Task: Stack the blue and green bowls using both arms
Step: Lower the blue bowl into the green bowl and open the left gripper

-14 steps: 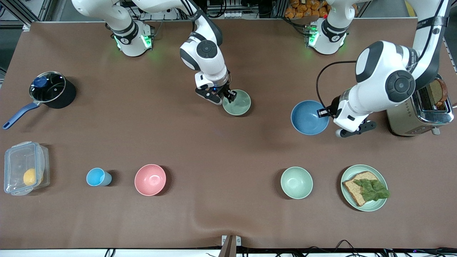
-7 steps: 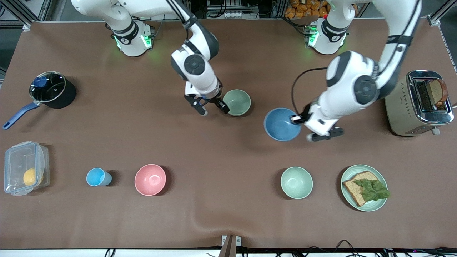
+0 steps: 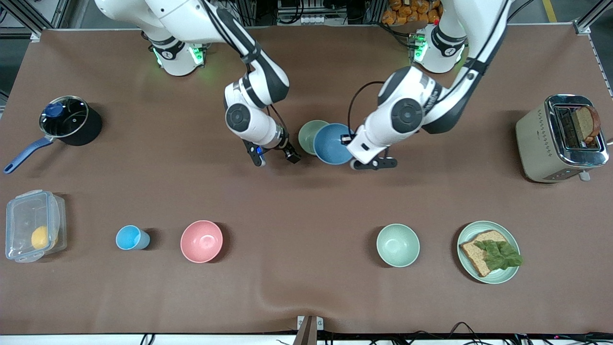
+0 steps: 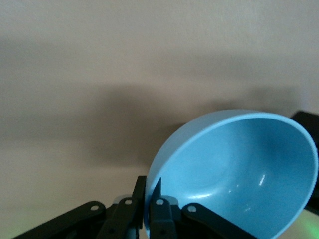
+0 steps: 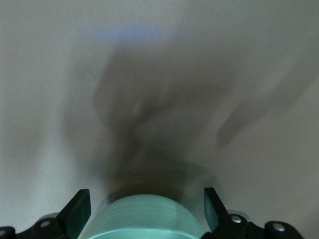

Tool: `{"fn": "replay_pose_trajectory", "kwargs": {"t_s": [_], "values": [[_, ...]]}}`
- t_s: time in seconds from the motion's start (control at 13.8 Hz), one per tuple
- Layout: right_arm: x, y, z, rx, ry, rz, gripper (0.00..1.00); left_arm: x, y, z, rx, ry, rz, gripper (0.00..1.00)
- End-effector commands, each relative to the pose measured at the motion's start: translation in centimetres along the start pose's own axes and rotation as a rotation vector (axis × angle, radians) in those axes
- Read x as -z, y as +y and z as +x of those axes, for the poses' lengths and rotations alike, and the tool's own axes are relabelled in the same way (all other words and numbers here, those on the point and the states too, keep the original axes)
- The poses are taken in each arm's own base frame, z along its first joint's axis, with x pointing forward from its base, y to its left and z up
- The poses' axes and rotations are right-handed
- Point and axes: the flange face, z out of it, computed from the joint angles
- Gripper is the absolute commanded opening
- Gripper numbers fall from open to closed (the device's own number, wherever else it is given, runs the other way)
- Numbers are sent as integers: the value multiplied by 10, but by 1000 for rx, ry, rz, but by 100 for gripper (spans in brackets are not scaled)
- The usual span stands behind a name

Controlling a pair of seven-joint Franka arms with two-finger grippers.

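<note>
The blue bowl hangs tilted in my left gripper, which is shut on its rim. It is over the green bowl and covers the part of it toward the left arm's end. In the left wrist view the blue bowl fills the space beside the shut left gripper. My right gripper is open and empty, just beside the green bowl toward the right arm's end. In the right wrist view the green bowl shows low between the open fingers.
A mint bowl and a plate with bread lie nearer the front camera. A pink bowl, a light-blue cup and a plastic box lie there too. A pot and a toaster stand at the table's ends.
My left arm has carried the blue bowl across to the green bowl. My right gripper has let go of the green bowl's rim, opened and drawn away from it.
</note>
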Motion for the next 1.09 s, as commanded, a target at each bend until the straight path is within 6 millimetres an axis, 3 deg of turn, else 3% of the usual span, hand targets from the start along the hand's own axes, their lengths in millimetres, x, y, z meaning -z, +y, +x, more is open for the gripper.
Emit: {"fn": "replay_pose_trajectory", "kwargs": {"t_s": [0.0,0.15,0.44,0.87,0.94,1.02], "values": [[-12,6,4,-2,-53,27,100,-22,16,-4,-11,-34,-3,0],[-22,8,6,-2,-37,35,100,-36,24,-9,-29,-54,9,0],[-22,8,12,-14,-40,31,100,-62,33,-14,-47,-89,24,0],[-20,7,12,-15,-42,34,100,-86,37,6,-57,-113,20,0],[-20,7,12,-15,-42,32,100,-89,37,5,-62,-117,22,9],[-20,7,12,-15,-42,32,100,-94,35,7,-63,-125,24,37]]}}
